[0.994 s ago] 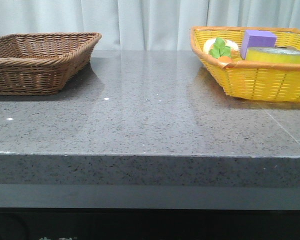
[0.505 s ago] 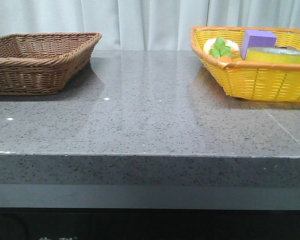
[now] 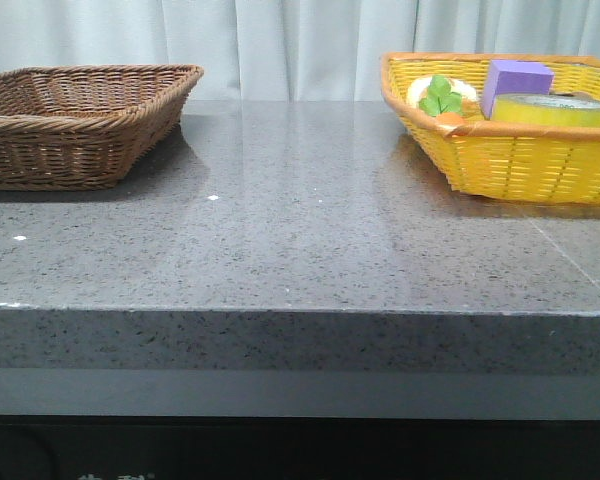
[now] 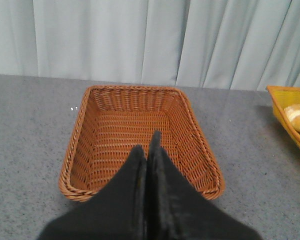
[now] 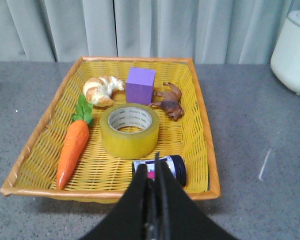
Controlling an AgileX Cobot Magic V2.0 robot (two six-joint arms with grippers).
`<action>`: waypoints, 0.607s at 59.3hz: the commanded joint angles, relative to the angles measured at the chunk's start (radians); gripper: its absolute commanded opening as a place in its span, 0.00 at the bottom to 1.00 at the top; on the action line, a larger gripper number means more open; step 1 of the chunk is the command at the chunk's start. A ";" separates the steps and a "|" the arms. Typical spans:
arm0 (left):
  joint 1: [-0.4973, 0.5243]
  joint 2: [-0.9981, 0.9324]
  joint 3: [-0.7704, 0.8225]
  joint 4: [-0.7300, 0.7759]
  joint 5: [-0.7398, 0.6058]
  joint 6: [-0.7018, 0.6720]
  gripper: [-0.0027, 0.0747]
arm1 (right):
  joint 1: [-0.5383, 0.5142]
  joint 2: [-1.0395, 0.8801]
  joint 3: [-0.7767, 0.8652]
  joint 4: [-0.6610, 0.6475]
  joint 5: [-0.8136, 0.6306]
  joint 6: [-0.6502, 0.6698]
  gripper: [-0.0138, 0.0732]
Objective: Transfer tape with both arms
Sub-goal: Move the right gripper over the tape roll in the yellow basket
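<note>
The tape (image 5: 130, 128), a wide yellow roll with a white core and green lettering, lies flat in the middle of the yellow basket (image 5: 202, 145). In the front view the tape (image 3: 555, 109) shows above the rim of the yellow basket (image 3: 520, 165) at the right. My right gripper (image 5: 151, 167) is shut and empty, hovering over the basket's near rim, short of the tape. My left gripper (image 4: 149, 145) is shut and empty above the empty brown wicker basket (image 4: 82, 145). Neither gripper shows in the front view.
The yellow basket also holds a purple block (image 5: 140, 85), a carrot (image 5: 72, 145), a croissant (image 5: 102, 90), a brown toy animal (image 5: 169, 101) and a small dark-capped jar (image 5: 170, 167). The brown basket (image 3: 75, 125) stands at the table's left. A white appliance (image 5: 292, 47) stands right of the yellow basket.
</note>
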 commanded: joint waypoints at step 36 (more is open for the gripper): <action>-0.002 0.381 -0.039 0.010 -0.058 0.000 0.11 | -0.005 0.347 -0.034 -0.020 -0.021 -0.006 0.20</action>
